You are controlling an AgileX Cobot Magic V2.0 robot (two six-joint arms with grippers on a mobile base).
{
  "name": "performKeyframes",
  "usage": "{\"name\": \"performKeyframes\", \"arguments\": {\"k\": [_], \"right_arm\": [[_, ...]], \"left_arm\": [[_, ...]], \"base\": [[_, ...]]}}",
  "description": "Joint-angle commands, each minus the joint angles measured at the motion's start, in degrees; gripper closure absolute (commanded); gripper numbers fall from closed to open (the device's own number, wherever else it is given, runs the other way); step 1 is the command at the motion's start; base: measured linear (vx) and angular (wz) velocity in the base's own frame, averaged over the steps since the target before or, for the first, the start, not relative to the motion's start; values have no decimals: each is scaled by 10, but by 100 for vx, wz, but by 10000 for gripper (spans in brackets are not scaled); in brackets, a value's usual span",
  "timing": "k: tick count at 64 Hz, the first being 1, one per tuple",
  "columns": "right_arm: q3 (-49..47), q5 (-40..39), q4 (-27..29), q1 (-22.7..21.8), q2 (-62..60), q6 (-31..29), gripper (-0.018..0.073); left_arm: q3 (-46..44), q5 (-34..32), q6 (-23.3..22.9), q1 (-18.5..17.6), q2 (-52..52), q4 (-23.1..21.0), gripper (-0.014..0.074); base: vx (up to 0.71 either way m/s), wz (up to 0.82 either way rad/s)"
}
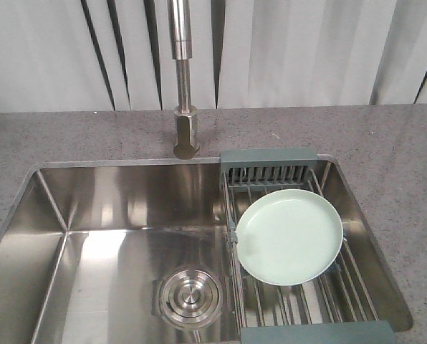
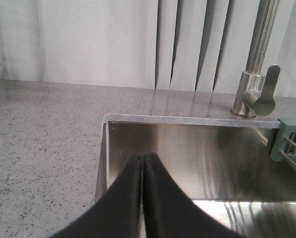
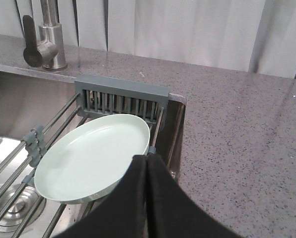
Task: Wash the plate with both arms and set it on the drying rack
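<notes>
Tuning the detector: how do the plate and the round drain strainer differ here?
The plate is pale mint green and matte; the strainer is shiny steel. The plate lies up on the drying rack; the strainer sits in the sink floor. The plate looks wider and plain; the strainer has concentric rings. Both are round.

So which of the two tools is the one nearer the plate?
The right tool: its shut tips are well off to the right of the plate, clear of the drying rack. The left tool, also shut, faces only bare sink wall.
</notes>
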Motion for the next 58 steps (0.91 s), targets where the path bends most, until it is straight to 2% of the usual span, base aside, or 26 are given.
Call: {"name": "performKeyframes", "arguments": {"k": [1,58], "right_arm": [[-16,-40,0,-2,5,-3,569],[-3,-40,-12,-2,-12,-3,569]], "left_arm": [[9,-40,-5,-1,-9,-5,602],[9,-39,-5,-1,-9,-5,602]], "base": [[0,0],[0,0]]}}
